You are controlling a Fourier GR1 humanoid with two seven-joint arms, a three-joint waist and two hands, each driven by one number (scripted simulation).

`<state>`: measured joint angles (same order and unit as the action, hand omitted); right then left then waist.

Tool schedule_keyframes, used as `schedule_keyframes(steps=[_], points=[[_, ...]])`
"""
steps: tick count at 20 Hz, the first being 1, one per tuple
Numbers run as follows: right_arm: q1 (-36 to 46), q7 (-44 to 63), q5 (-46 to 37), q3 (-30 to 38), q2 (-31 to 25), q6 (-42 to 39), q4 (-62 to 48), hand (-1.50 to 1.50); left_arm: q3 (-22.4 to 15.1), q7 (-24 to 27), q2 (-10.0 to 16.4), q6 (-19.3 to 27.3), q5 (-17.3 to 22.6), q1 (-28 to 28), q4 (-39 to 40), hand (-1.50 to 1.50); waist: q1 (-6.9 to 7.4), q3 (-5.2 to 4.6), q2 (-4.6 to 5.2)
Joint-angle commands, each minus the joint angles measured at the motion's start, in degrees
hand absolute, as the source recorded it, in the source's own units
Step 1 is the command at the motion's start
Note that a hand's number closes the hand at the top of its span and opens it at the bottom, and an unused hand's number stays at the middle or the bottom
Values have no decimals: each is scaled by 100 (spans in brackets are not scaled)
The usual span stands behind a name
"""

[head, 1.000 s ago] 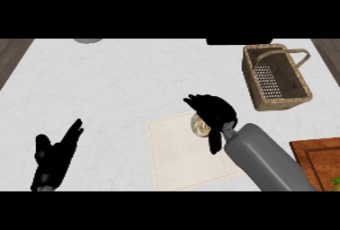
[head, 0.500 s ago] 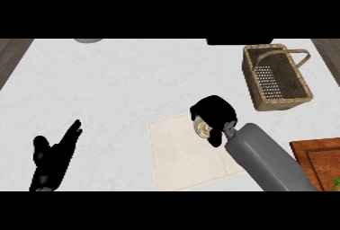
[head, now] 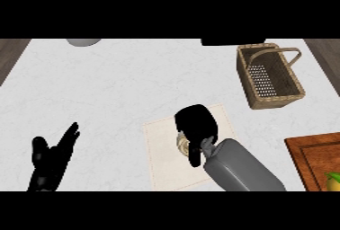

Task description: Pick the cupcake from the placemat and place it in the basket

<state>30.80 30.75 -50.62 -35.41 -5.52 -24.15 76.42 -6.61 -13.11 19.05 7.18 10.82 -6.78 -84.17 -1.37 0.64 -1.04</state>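
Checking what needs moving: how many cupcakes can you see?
1: the cupcake is held over the placemat at centre, mostly covered by the right hand curled round it. None shows elsewhere.

Matt black left hand (head: 50, 164) and right hand (head: 196, 123) over a smooth, marble-look counter (head: 119, 85).
Basket (head: 292, 92) of rough woven wicker; placemat (head: 163, 155) of cream cloth, stitched at the edge; board (head: 312, 155) of polished brown wood; cupcake (head: 181, 143) pale and matt.

Single head view, steeply downward onto the counter (head: 119, 85)
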Motion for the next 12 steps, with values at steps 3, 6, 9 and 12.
schedule_keyframes(steps=[3,6,9,12], points=[[-460,2068,-149,-424,534,-631,1610,150,62,-18,7,-245,143,-258,390,0,14,-74,41],[-367,2466,-288,-459,543,-566,2256,150,-162,-156,-232,1,-109,-136,346,0,27,-69,60],[-555,2601,20,-361,547,439,2760,150,85,-225,-23,-165,61,-47,326,0,73,-64,77],[-437,2476,640,518,549,1718,3572,150,-113,-193,-184,20,-118,-147,153,0,43,-36,78]])
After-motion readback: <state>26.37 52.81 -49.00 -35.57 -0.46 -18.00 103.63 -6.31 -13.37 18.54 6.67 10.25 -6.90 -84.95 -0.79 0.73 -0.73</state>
